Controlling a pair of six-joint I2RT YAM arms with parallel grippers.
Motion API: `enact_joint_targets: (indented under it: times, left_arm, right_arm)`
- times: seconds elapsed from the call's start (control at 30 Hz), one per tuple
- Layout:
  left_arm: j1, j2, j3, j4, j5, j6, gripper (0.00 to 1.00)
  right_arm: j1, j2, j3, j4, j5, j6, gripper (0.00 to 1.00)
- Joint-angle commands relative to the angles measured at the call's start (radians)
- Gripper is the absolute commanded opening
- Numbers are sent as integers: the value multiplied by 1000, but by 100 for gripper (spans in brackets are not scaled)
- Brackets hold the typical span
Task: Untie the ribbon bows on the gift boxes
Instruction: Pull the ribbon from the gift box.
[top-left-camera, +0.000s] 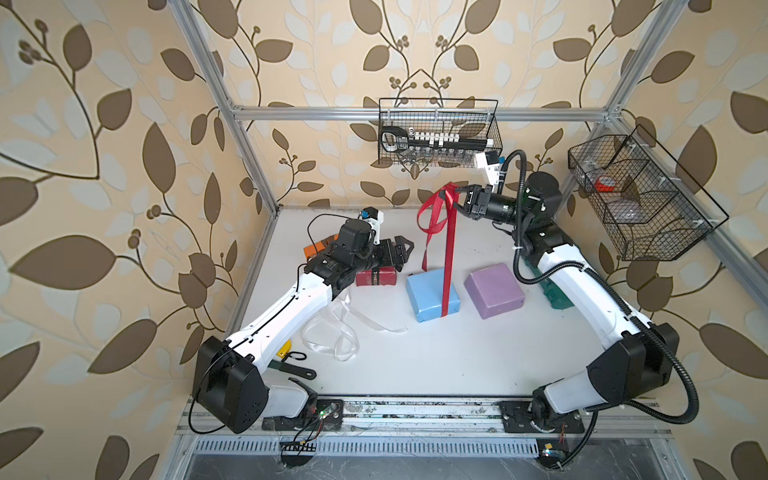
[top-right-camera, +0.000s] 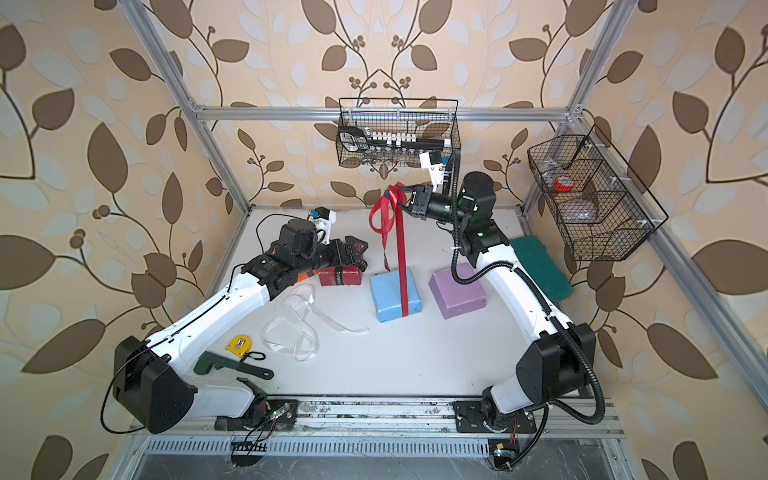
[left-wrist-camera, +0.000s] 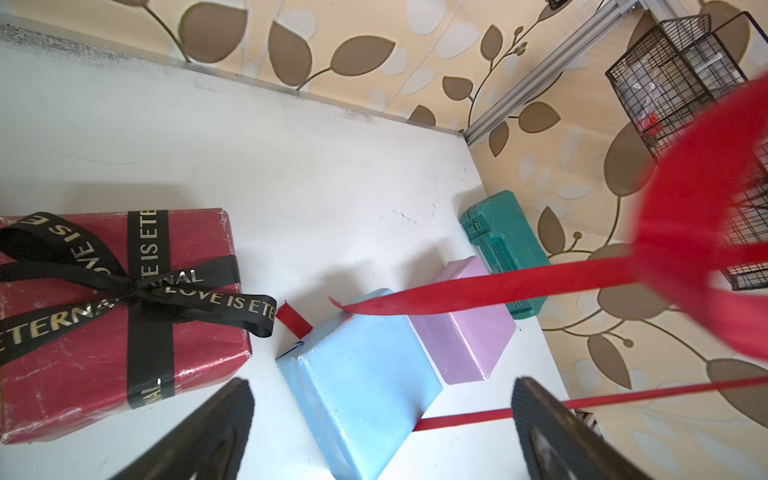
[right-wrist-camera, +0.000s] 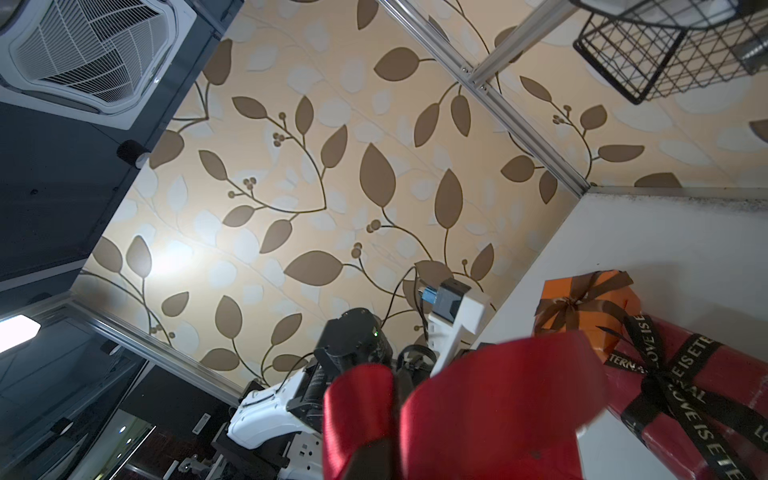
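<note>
Plainly, the red ribbon (top-left-camera: 449, 249) stands taut from the blue box (top-left-camera: 432, 297) at mid-frame up to the right fingers (top-left-camera: 457, 195) clamped on it, while the left fingers (top-left-camera: 404, 254) gape empty at left of frame, so a hard pull could tip or drag the unheld box across the bench (top-left-camera: 457, 357).

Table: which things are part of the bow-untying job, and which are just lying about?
Part of the job: red ribbon, light blue box, black ribbon, dark red box, brown ribbon, orange box, white ribbon, lilac box.

Lying about: green case, yellow tape measure, dark green tool.
</note>
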Motion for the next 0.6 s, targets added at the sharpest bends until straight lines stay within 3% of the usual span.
enact_joint_targets:
  times: [0.0,0.27,0.57]
  left_arm:
    - [10,-17,1,12,6,7,99]
    - [10,-7,5,11,102,57,99]
    - [8,-26,-47,117,268,77,99]
  right_arm:
    - [-13,-11,88,-104,-8,-43,0]
    - [-42,-30,183,-203,-4,-96,0]
    - [-42,-239,-154,-208,-3,-176,0]
